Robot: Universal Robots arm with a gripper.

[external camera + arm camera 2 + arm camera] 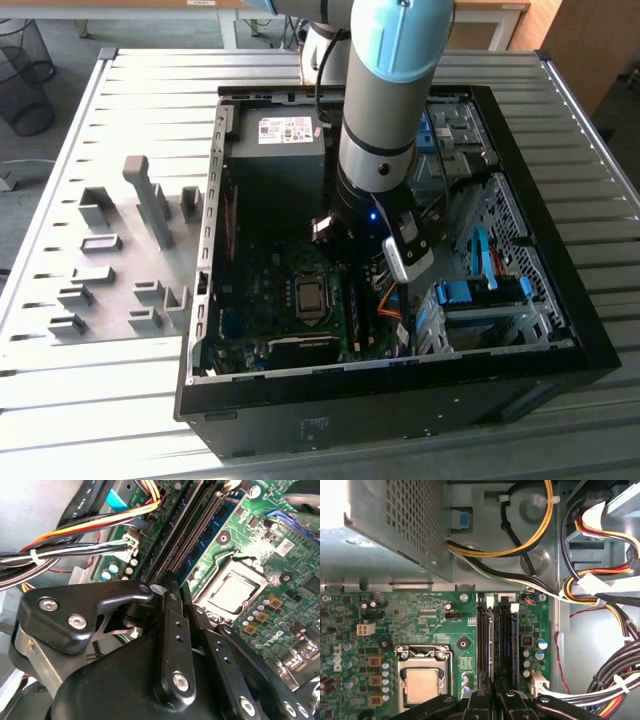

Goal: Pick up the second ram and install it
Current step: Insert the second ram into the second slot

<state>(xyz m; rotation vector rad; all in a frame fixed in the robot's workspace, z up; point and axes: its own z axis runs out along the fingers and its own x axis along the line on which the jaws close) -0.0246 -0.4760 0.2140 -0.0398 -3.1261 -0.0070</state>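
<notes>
My gripper [181, 597] is deep inside the open computer case [585, 330], right over the memory slots [500, 635] on the green motherboard [420, 610]. The second ram [207, 537], a thin blue-green strip with dark chips, stands on edge along one slot. Its near end runs in between my two black fingers [170, 625], which sit close on either side of it. In the first wrist view the gripper [495, 692] straddles the same slot line. Whether the strip is fully seated I cannot tell. The arm [385, 120] hides part of the slots in the exterior view.
The processor socket [422, 680] lies beside the slots. Cable bundles [600, 595] crowd the other side, and the power supply [290, 150] fills the back of the case. A blue drive cage [480, 295] is at the exterior view's right. Grey fixture blocks [130, 250] stand on the table at its left.
</notes>
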